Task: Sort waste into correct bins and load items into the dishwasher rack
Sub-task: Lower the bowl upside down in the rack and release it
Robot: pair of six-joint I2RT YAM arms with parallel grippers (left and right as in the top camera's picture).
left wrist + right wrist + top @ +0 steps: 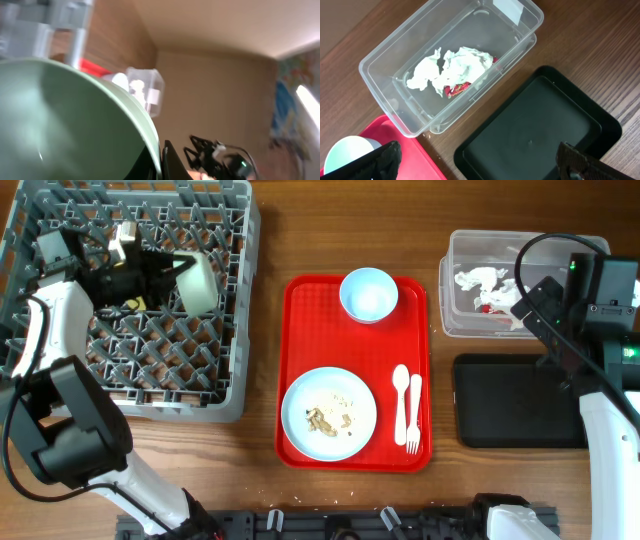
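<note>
Pale green bowl: likely light stiff plastic, slick-walled; rim the best hold. Tilted on edge above dishwasher rack, rim pinched by left end effector. Right end effector spread wide, empty, far right of rack.

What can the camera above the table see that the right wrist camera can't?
Only overhead: the big grey plastic dishwasher rack, the pale green bowl in the left gripper, the pale blue round plate. Both: the right gripper wide open, the clear plastic rectangular tub of crumpled white paper napkins, the shallow black rectangular tray.
</note>
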